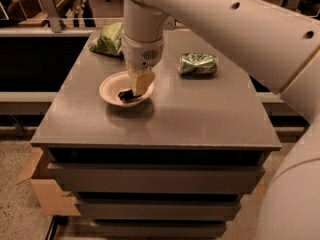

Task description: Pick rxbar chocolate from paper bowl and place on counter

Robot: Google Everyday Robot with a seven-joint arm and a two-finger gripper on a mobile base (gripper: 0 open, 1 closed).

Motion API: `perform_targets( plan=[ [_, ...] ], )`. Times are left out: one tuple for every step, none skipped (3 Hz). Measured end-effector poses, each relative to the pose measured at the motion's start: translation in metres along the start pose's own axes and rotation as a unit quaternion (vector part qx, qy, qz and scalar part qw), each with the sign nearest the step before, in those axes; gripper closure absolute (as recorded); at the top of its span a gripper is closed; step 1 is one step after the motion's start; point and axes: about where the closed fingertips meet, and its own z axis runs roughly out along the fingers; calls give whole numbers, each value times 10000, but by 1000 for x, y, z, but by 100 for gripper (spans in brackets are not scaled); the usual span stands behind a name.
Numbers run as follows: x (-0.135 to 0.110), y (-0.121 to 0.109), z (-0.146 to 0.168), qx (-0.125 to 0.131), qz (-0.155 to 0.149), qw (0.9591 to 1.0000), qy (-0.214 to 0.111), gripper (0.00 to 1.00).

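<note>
On the grey square counter (200, 119), a crumpled green chip bag (107, 39) lies at 11 o'clock. At 9 o'clock sits the round off-white paper bowl (106, 84), holding the small dark-wrapped rxbar chocolate (126, 95) at its 6 o'clock side. The gripper (137, 90) is down in the bowl, at the bar; whether it is clamped on it I cannot tell. A crushed green can (198, 64) rests at 1 o'clock. This looks like the grasp step. Next it needs a firm hold and a straight lift clear of the rim.
</note>
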Motion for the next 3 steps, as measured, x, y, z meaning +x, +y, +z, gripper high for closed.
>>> perform_targets(
  plan=[
    [9,-1,-12,140,94,9997,163,100],
    [21,-4,-35,492,361,9975,368,100],
    [36,-5,-62,898,727,9918,545,100]
  ],
)
